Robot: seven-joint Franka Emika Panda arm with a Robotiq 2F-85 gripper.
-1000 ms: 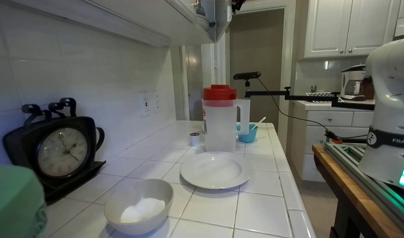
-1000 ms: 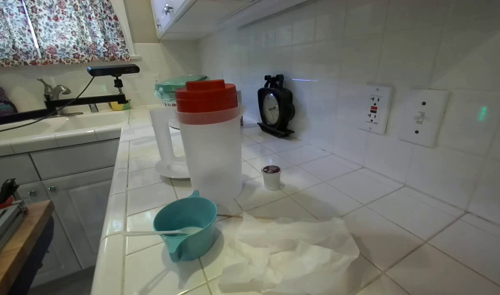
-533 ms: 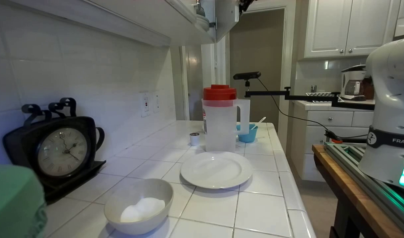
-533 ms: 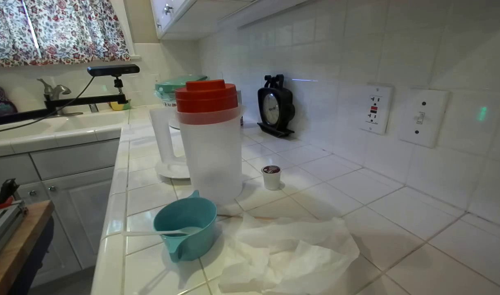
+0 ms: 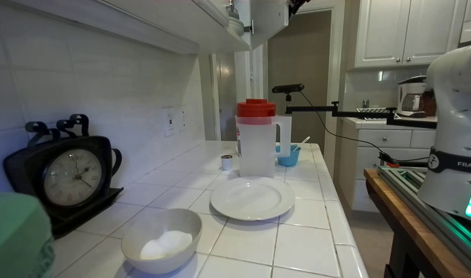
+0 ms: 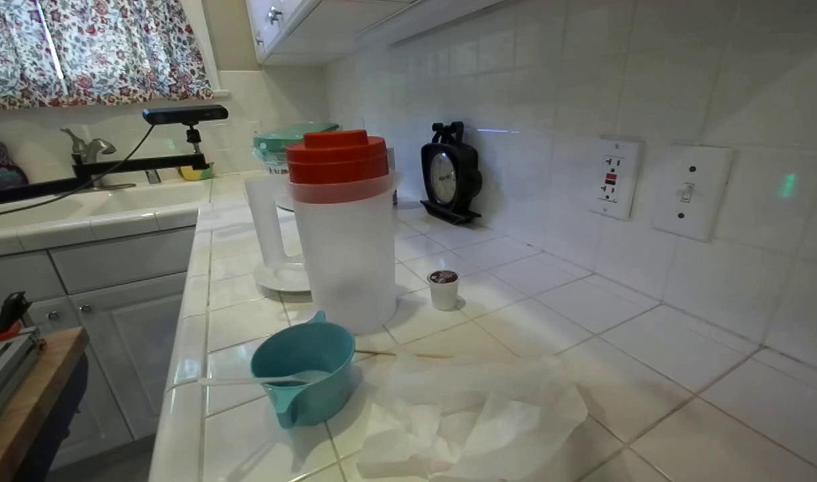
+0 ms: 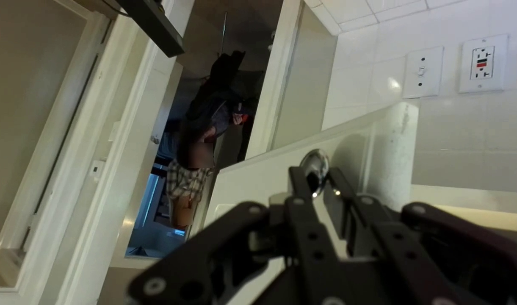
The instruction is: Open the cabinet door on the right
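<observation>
The white cabinet door (image 5: 270, 21) hangs at the top of an exterior view, seen from below and swung partly open from its cabinet. In the wrist view the door (image 7: 254, 176) fills the middle, with a shiny metal knob (image 7: 317, 163) near its lower corner. My gripper (image 7: 314, 176) is closed around this knob, one finger on each side. Only a dark bit of the gripper (image 5: 297, 5) shows at the top of an exterior view, at the door's free edge. The door is out of view in the remaining exterior view.
White dishes (image 5: 236, 26) stand inside the opened cabinet. Below are a red-lidded pitcher (image 5: 257, 143), a white plate (image 5: 252, 199) and a bowl (image 5: 162, 241) on the tiled counter. A camera on a black arm (image 5: 312, 109) reaches out beside the counter. A person (image 7: 190, 178) shows beyond the doorway.
The door has swung further outward, its free edge moving right in an exterior view. The dark gripper part has moved right along with it. The counter objects have stayed put.
</observation>
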